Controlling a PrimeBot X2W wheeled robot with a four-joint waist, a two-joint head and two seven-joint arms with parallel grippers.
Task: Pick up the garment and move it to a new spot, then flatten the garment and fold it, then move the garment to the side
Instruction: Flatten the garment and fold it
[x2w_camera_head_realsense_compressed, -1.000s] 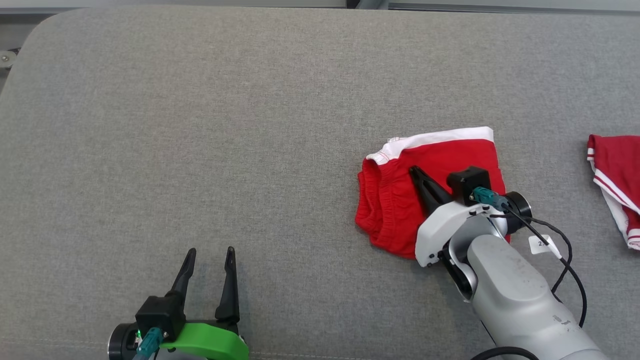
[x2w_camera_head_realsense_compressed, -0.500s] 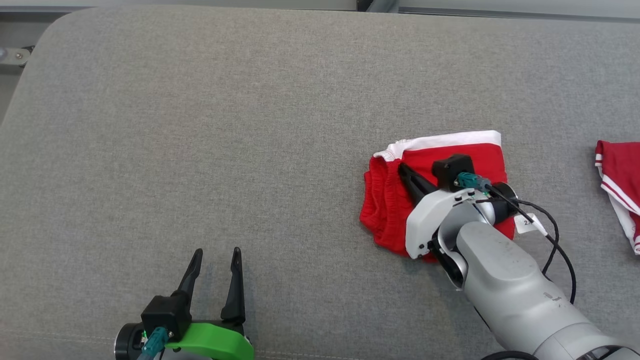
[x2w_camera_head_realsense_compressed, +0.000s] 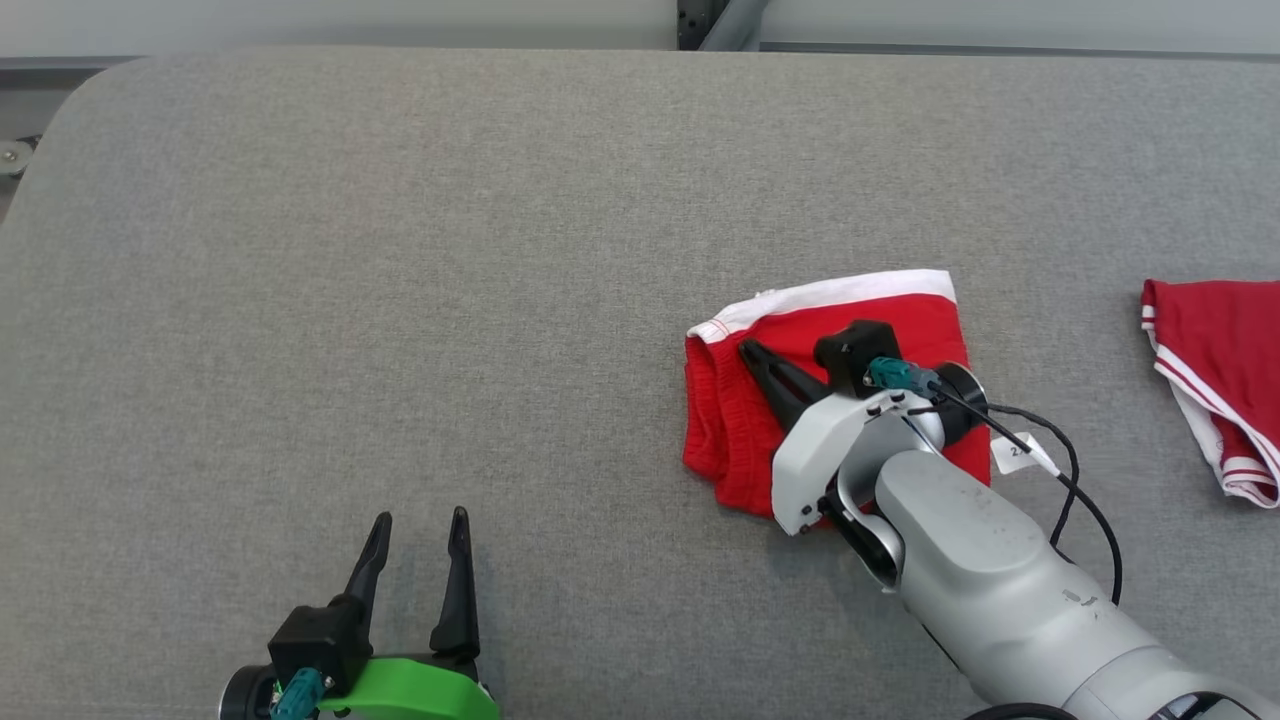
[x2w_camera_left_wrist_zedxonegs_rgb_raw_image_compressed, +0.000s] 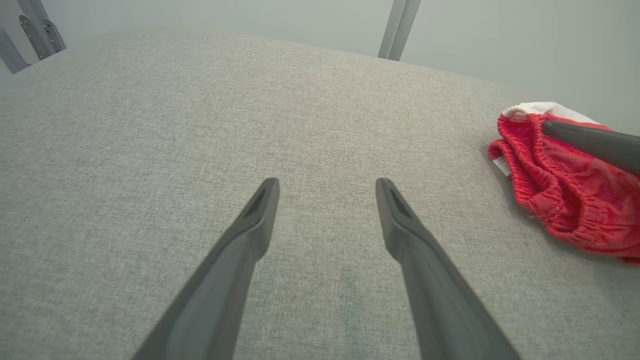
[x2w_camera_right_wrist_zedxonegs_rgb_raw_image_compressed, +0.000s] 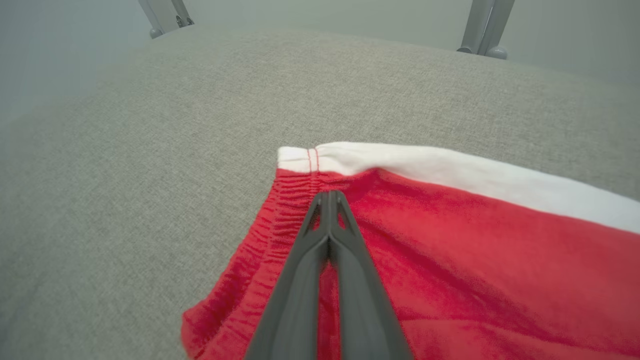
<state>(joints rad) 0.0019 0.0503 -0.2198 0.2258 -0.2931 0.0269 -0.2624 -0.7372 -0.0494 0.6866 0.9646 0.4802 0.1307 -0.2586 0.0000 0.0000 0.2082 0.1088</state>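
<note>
The garment (x2w_camera_head_realsense_compressed: 730, 400) is red with a white band and lies folded on the grey table (x2w_camera_head_realsense_compressed: 400, 250), right of centre. My right gripper (x2w_camera_head_realsense_compressed: 748, 350) rests on top of it, jaws pressed together, tips pointing toward the elastic edge at its left side. In the right wrist view the shut right gripper (x2w_camera_right_wrist_zedxonegs_rgb_raw_image_compressed: 328, 195) lies flat over the garment (x2w_camera_right_wrist_zedxonegs_rgb_raw_image_compressed: 475, 250) just short of the white band, with no cloth between the tips. My left gripper (x2w_camera_head_realsense_compressed: 420, 518) stands open near the front edge, far left of the garment. The left wrist view has the left gripper (x2w_camera_left_wrist_zedxonegs_rgb_raw_image_compressed: 326, 182) over bare table and the garment (x2w_camera_left_wrist_zedxonegs_rgb_raw_image_compressed: 560, 195) at the right.
Another red cloth with white stripes (x2w_camera_head_realsense_compressed: 1215, 370) lies at the table's right edge. A black cable with a white tag (x2w_camera_head_realsense_compressed: 1020, 452) hangs off my right wrist beside the garment. Metal frame posts (x2w_camera_right_wrist_zedxonegs_rgb_raw_image_compressed: 482, 25) stand beyond the table's far edge.
The head camera has shifted. My shut right gripper has slid across the garment toward its elastic left edge. The left gripper has stayed open in place.
</note>
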